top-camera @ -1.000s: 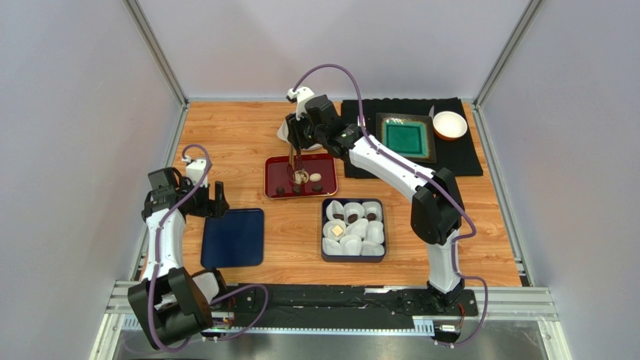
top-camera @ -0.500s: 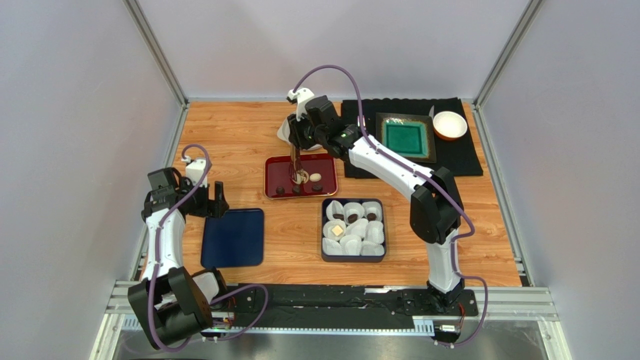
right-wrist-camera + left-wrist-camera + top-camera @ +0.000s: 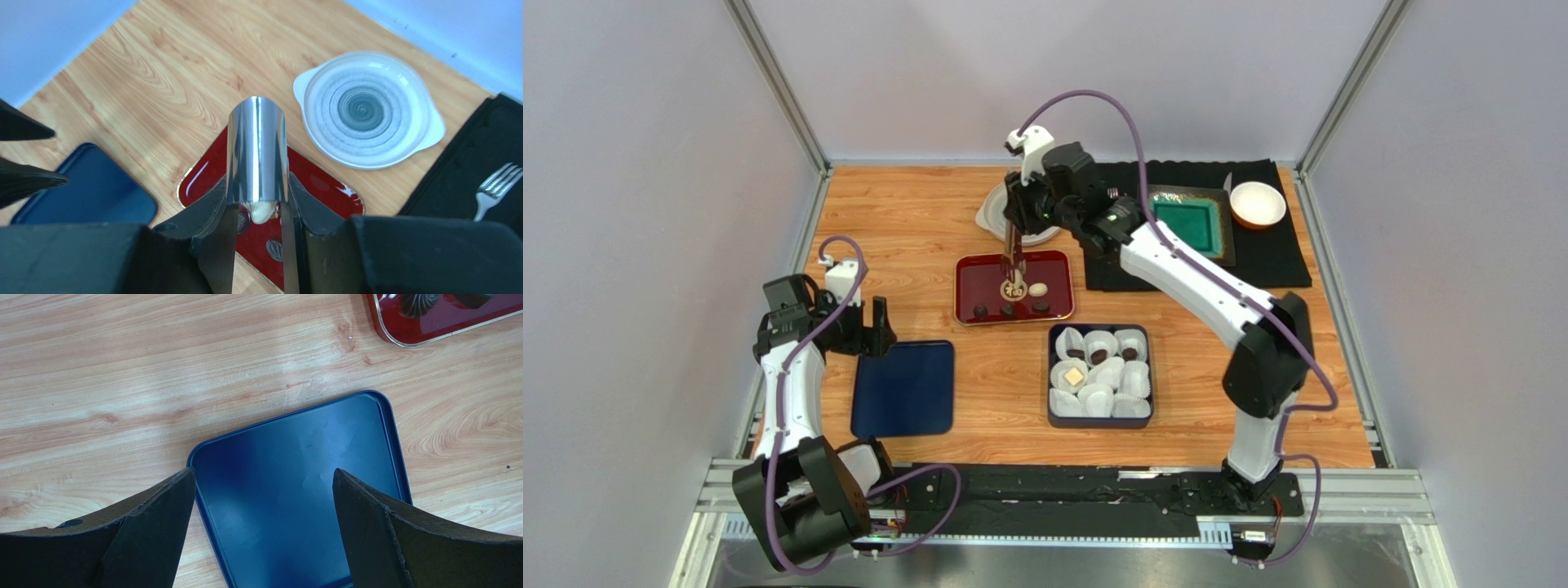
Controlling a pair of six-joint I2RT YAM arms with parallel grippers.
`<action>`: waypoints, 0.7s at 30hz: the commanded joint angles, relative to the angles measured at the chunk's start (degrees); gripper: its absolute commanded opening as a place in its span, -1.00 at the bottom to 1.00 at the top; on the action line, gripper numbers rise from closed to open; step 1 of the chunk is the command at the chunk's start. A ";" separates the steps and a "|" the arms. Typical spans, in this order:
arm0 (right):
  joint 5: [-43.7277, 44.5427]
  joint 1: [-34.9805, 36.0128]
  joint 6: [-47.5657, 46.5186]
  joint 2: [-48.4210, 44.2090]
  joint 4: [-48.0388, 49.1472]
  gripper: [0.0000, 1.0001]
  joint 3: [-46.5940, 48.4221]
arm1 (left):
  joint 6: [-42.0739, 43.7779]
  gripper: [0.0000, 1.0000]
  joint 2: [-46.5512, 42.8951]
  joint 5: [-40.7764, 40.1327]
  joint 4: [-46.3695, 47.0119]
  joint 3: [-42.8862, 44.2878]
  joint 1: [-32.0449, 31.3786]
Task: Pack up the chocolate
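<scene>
My right gripper is shut on metal tongs that hang over the red tray. A cream-white chocolate sits between the tong tips. More chocolates lie on the tray: a cream one and three dark ones. The dark box of white paper cups holds several dark chocolates and a tan one. My left gripper is open and empty above the blue lid.
A white plate lies behind the red tray. A black mat at the back right carries a green dish, a small bowl and a fork. The blue lid lies left of the box.
My right arm has swung its elbow to the right and its wrist has risen a little toward the back. The tong tips stay over the red tray. The left arm has not moved.
</scene>
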 commanded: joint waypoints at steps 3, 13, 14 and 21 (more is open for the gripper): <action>0.48 -0.18 -1.55 -16.24 0.52 -0.75 -6.44 | 1.55 0.81 -1.27 1.56 -0.26 2.00 0.69; 1.80 -0.09 0.29 -35.21 -5.19 -0.76 -23.66 | 1.20 0.81 -1.71 1.90 -0.79 2.35 0.69; 1.98 -0.09 0.55 -36.71 -6.50 -0.76 -24.73 | 1.11 0.81 -1.63 2.17 -0.79 2.35 0.69; 1.98 0.43 3.36 -46.48 -11.87 -0.77 -31.85 | 0.58 0.81 -1.45 2.61 -1.05 2.70 0.60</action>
